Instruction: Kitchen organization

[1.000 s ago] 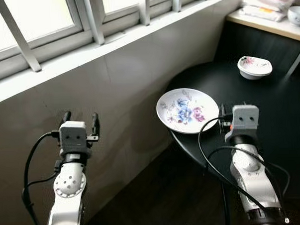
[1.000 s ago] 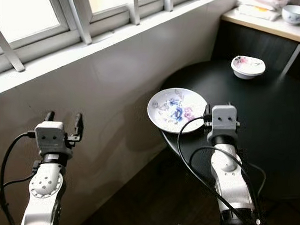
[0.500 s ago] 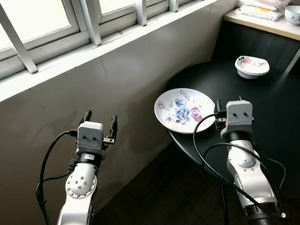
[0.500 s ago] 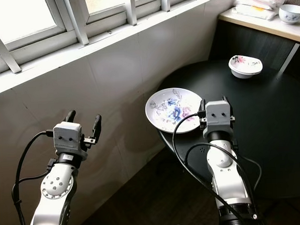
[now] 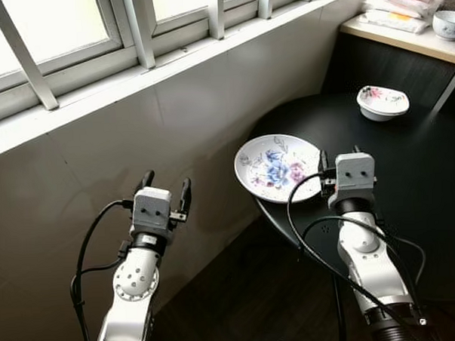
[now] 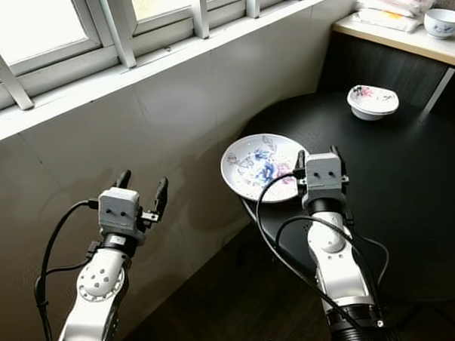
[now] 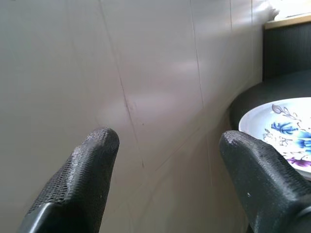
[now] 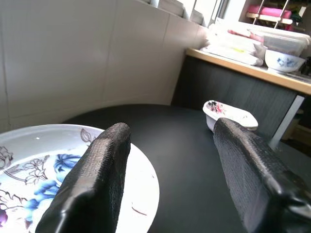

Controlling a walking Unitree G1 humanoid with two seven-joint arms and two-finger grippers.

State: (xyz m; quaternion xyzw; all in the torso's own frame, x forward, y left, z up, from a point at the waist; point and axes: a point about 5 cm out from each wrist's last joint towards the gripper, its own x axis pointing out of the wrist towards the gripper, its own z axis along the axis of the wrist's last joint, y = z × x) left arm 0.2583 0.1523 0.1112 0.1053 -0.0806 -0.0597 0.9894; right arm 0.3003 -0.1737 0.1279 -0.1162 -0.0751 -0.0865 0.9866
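A white plate with blue and pink flowers (image 5: 277, 167) lies at the near left edge of a round black table (image 5: 409, 178). My right gripper (image 5: 337, 157) is open just at the plate's right rim, over the table; in the right wrist view its left finger overlaps the plate's rim. A small flowered dish (image 5: 383, 102) sits farther back on the table. My left gripper (image 5: 166, 190) is open in the air beside the grey wall, left of the plate (image 7: 282, 131), holding nothing.
A grey wall (image 5: 135, 137) under a window sill runs along the left. A wooden counter (image 5: 410, 34) at the back right carries packets and a small blue-patterned bowl (image 5: 449, 23). Dark floor lies below the table edge.
The left arm has come in towards the plate and sunk slightly. The right gripper has shifted a little left, closer to the plate's rim. The view has also shifted slightly.
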